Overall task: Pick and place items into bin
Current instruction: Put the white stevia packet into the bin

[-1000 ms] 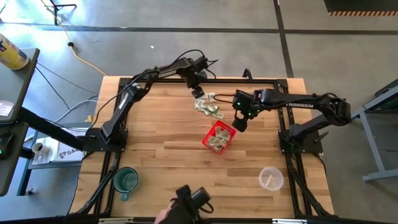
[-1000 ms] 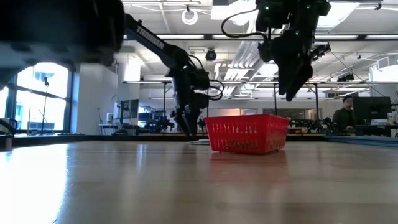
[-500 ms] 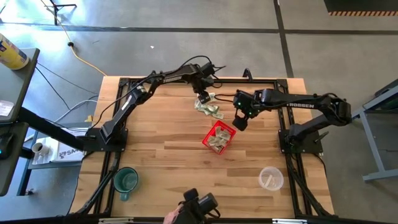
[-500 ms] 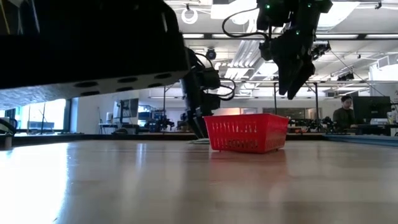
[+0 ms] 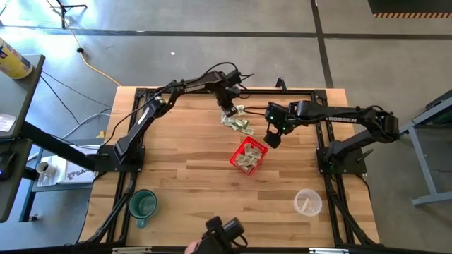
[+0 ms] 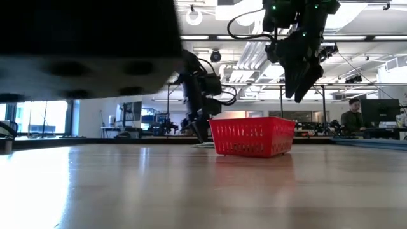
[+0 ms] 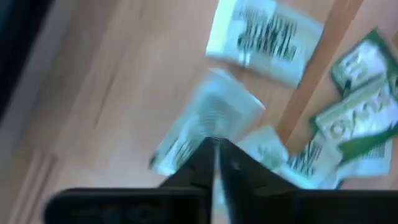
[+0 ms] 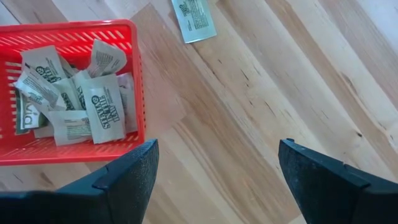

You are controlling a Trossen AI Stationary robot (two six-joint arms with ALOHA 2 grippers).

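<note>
Several pale green-and-white paper slips (image 5: 237, 122) lie in a loose pile on the table's far middle. My left gripper (image 5: 227, 109) is down at the pile's far left edge, shut on one slip (image 7: 211, 115). The red basket (image 5: 248, 155) stands nearer the middle with several slips (image 8: 74, 93) in it. My right gripper (image 5: 272, 137) hangs open above the table, just right of the basket and beyond it, with nothing between its fingers (image 8: 140, 171). My left gripper pinches one slip by its edge (image 7: 209, 133) between its two fingertips, coming from above and pointing down. The picture is blurred, so I cannot tell whether the slip rests on the table or is lifted, or whether the fingers have one layer or more.
A single slip (image 8: 194, 18) lies on the wood beyond the basket. A green mug (image 5: 143, 204) stands near the front left and a clear cup (image 5: 308, 203) near the front right. A dark object (image 5: 223, 231) at the near edge blocks the low view's upper left (image 6: 89, 44).
My left gripper has gone a little toward the table's right edge and down onto the slip pile. The dark object at the near edge has shifted and covers more of the low view.
</note>
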